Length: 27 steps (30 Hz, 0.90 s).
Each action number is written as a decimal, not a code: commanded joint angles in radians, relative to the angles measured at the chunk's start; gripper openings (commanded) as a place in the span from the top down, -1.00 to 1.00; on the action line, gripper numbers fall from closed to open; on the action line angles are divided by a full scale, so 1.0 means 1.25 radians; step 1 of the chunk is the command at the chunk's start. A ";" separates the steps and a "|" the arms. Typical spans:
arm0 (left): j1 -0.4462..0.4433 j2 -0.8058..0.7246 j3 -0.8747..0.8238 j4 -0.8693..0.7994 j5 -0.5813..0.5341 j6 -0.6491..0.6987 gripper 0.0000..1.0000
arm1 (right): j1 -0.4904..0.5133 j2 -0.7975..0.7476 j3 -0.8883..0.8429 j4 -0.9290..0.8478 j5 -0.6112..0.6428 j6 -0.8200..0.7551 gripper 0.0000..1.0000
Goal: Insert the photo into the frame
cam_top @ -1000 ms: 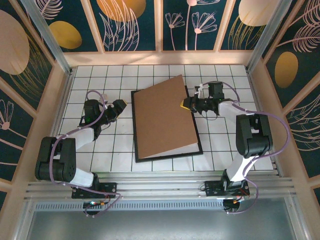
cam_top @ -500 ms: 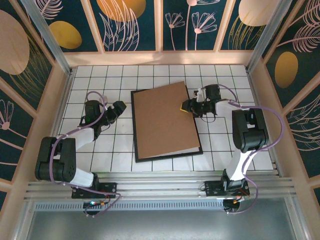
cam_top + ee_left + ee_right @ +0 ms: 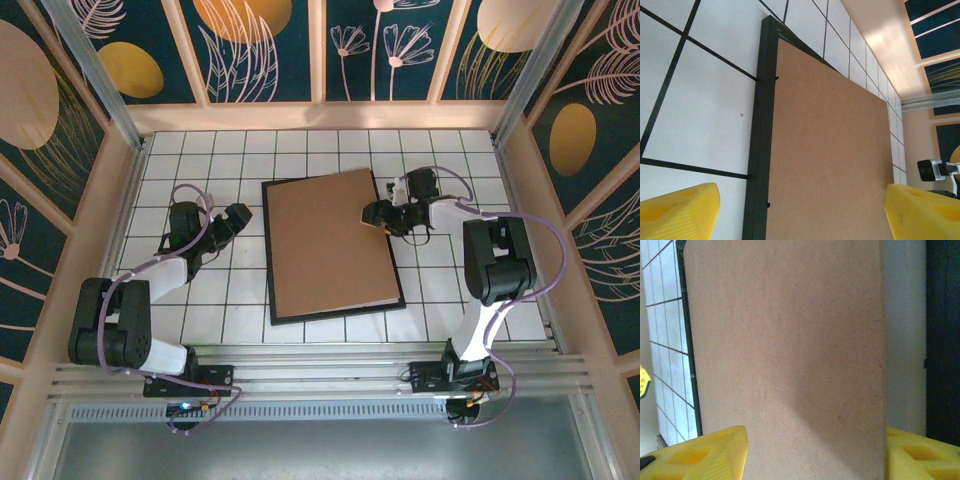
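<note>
Plain brown backing board (image 3: 328, 243) lying flat mid-table, turned slightly askew to the grid lines. Underneath, white tiled tabletop (image 3: 250, 150) with thin dark joints. All around, pale wooden walls holding dark teal panels (image 3: 265, 60) printed with leaves and golden ovals. Along the near edge, ribbed aluminium rail (image 3: 320, 378).

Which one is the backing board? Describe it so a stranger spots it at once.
Start at the white tiled table; in its middle lies a thin black frame. The backing board is the plain sheet lying over that frame, covering most of it: brown against black rim and white tiles.
</note>
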 commanded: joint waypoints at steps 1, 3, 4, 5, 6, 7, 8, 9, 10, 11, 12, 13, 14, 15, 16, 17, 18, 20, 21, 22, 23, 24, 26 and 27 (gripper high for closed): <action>-0.006 -0.021 -0.006 -0.014 -0.014 0.021 -0.71 | 0.008 -0.005 0.030 -0.036 0.034 -0.036 -0.30; -0.007 -0.024 -0.005 -0.019 -0.017 0.022 -0.71 | 0.008 -0.007 0.029 -0.039 0.039 -0.040 -0.31; -0.007 -0.025 -0.004 -0.022 -0.020 0.023 -0.71 | 0.008 -0.007 0.029 -0.040 0.041 -0.041 -0.31; -0.007 -0.026 -0.004 -0.024 -0.021 0.024 -0.71 | 0.008 -0.007 0.029 -0.040 0.041 -0.042 -0.31; -0.007 -0.026 -0.003 -0.023 -0.021 0.024 -0.72 | 0.007 -0.005 0.029 -0.040 0.042 -0.041 -0.31; -0.007 -0.026 -0.003 -0.023 -0.021 0.023 -0.71 | 0.007 -0.003 0.031 -0.043 0.045 -0.042 -0.31; -0.007 -0.027 -0.004 -0.024 -0.022 0.023 -0.72 | 0.008 -0.001 0.034 -0.046 0.047 -0.044 -0.31; -0.007 -0.026 -0.003 -0.023 -0.021 0.023 -0.72 | 0.007 0.001 0.035 -0.050 0.050 -0.046 -0.31; -0.007 -0.025 -0.003 -0.024 -0.021 0.023 -0.72 | 0.007 0.000 0.037 -0.052 0.053 -0.048 -0.31; -0.007 -0.025 -0.003 -0.022 -0.022 0.022 -0.72 | 0.007 -0.001 0.038 -0.056 0.059 -0.049 -0.31; -0.007 -0.026 -0.003 -0.022 -0.022 0.021 -0.72 | 0.007 -0.002 0.039 -0.060 0.066 -0.051 -0.31; -0.007 -0.024 -0.003 -0.022 -0.022 0.023 -0.72 | 0.007 -0.003 0.041 -0.064 0.072 -0.055 -0.31; -0.007 -0.024 -0.003 -0.022 -0.022 0.023 -0.72 | 0.008 -0.004 0.043 -0.068 0.078 -0.058 -0.31; -0.007 -0.024 -0.003 -0.022 -0.023 0.025 -0.72 | 0.008 -0.004 0.045 -0.074 0.081 -0.060 -0.31; -0.007 -0.024 -0.003 -0.023 -0.024 0.025 -0.73 | 0.008 -0.004 0.048 -0.079 0.086 -0.062 -0.31; -0.007 -0.024 -0.003 -0.022 -0.024 0.025 -0.73 | 0.007 -0.005 0.050 -0.082 0.088 -0.065 -0.31; -0.007 -0.023 -0.003 -0.021 -0.024 0.026 -0.73 | 0.008 -0.006 0.051 -0.086 0.092 -0.067 -0.31; -0.008 -0.021 -0.003 -0.022 -0.025 0.026 -0.73 | 0.008 -0.009 0.057 -0.097 0.105 -0.070 -0.31; -0.009 -0.019 -0.003 -0.021 -0.024 0.026 -0.73 | 0.007 -0.010 0.060 -0.103 0.110 -0.074 -0.31; -0.009 -0.015 -0.003 -0.020 -0.024 0.026 -0.73 | 0.006 -0.012 0.064 -0.109 0.114 -0.076 -0.31; -0.010 -0.014 -0.004 -0.018 -0.024 0.026 -0.73 | 0.005 -0.016 0.066 -0.113 0.118 -0.078 -0.31; -0.011 -0.012 -0.004 -0.017 -0.024 0.025 -0.73 | 0.003 -0.020 0.067 -0.116 0.119 -0.081 -0.31; -0.016 -0.006 -0.005 -0.014 -0.025 0.022 -0.73 | -0.001 -0.032 0.069 -0.119 0.123 -0.082 -0.31; -0.020 -0.004 -0.005 -0.012 -0.026 0.021 -0.72 | -0.002 -0.036 0.068 -0.123 0.126 -0.082 -0.31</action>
